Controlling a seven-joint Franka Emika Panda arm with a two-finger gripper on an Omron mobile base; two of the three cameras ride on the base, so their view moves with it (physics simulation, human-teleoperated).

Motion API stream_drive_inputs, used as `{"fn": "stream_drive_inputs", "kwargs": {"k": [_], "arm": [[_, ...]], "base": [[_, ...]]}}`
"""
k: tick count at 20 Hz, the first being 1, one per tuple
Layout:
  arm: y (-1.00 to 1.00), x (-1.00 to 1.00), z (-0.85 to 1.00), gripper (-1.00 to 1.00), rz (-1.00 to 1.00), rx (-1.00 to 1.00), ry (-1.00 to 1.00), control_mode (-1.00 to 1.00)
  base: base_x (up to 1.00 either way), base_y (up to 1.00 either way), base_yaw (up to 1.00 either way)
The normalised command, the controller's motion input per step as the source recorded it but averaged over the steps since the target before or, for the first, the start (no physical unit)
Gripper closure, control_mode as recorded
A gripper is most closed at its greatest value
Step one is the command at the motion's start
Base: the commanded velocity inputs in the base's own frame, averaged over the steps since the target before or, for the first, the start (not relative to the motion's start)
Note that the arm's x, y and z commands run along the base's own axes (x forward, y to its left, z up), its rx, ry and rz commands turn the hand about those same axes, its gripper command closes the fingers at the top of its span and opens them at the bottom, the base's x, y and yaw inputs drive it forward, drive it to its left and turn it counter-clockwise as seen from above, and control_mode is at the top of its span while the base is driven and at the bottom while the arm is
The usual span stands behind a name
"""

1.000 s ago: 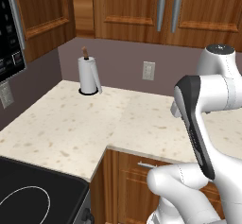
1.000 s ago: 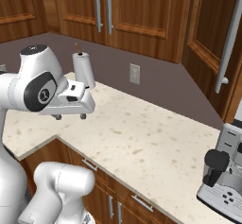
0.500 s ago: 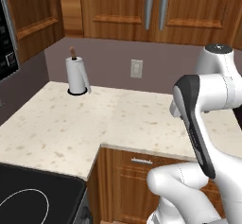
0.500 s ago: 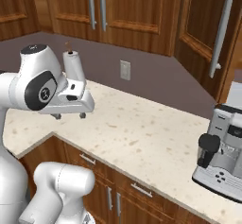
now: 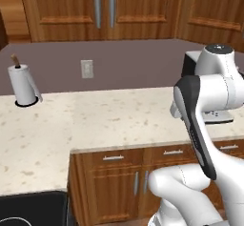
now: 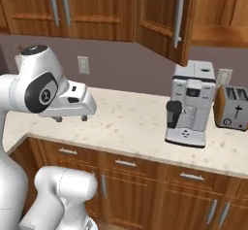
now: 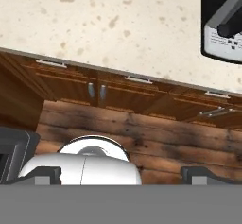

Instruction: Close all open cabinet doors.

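Cabinet doors: one open door (image 6: 167,20) hangs swung out over the counter in the right base view, above the coffee machine (image 6: 190,105), its silver bar handle (image 6: 179,11) facing the camera. Two closed doors (image 5: 105,5) sit flush further back on the wall in the left base view.

Near to far: the gripper (image 6: 70,119) is held low over the front of the counter (image 6: 131,122) in the right base view, pointing down. Its finger tips (image 7: 40,175) sit wide apart at the bottom of the hand view, so the pincer reads as spread, gripping nothing. Below it in that view are the counter edge and the drawer fronts (image 7: 127,88). Mid: the coffee machine, with the toaster (image 6: 233,107) just beside it. Far: wall outlet (image 5: 86,68), paper towel roll (image 5: 21,84) off to the left side.

Change: the whole picture has slid over the last second. The towel roll went from mid-frame toward the left edge, and the coffee machine and toaster came into frame. That is the base turning to the right, not things moving. The arm pose looks unchanged.

Meaning: the open door is now in front of the robot. Probably still the approach step; the door has not been touched. Next would likely be raising the arm to the door's face and pushing it shut.
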Motion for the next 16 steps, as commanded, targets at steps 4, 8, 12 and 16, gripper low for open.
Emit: {"fn": "stream_drive_inputs", "kwargs": {"k": [4,8,12,16], "arm": [[0.00,0.00,0.00,-1.00,0.00,0.00,0.00,1.00],[0.00,0.00,0.00,-1.00,0.00,0.00,0.00,1.00],[0.00,0.00,0.00,-1.00,0.00,0.00,0.00,1.00],[0.00,0.00,0.00,-1.00,0.00,0.00,0.00,1.00]], "base": [[-0.61,0.09,-0.27],[-0.56,0.00,-0.16],[-0.30,-0.29,-0.02],[-0.24,-0.47,0.00]]}}
